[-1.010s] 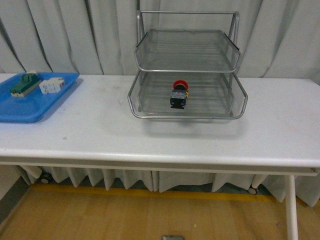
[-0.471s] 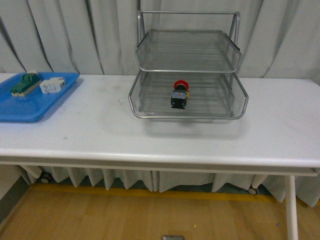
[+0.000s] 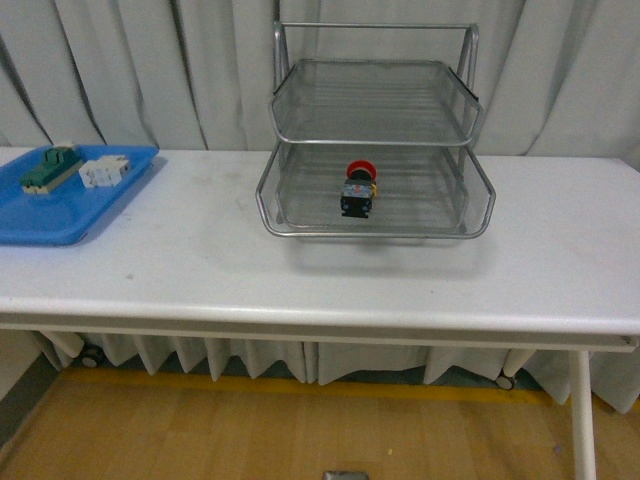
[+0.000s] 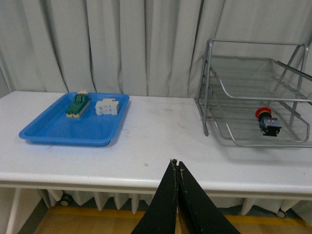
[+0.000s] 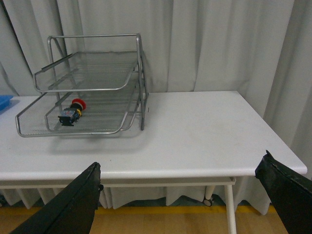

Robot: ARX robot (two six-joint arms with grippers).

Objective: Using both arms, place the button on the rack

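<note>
The button (image 3: 358, 190) lies on its side on the mesh of the lower tier of the rack (image 3: 300, 232), about midway across the tier, with its red cap pointing toward the curtain and its black body toward the front rim. The rack stands against the back edge of the table (image 3: 200, 270), roughly at the middle of its length. Over the last second nothing in the front view has shifted: the button sits at the same spot on the mesh, the rack has not moved, and no arm shows there in any of those pictures.

Both arms are back from the table's front edge, well apart from the rack. The left gripper (image 4: 176, 165) has its jaws pressed together with nothing between them. The right gripper (image 5: 181, 163) has its jaws spread wide and bare. By my reading, the placement is done and the arms have let go and retired, so a still scene here means the button has settled and is not rolling. Whether a further tier lies beneath the one holding the button is hard to make out through the mesh, so I would call it the lower of the two tiers clearly seen.

At the table's left end the blue tray (image 3: 60, 225) carries the green-topped block (image 3: 50, 168) and the white block (image 3: 104, 172) at its far end, untouched.
</note>
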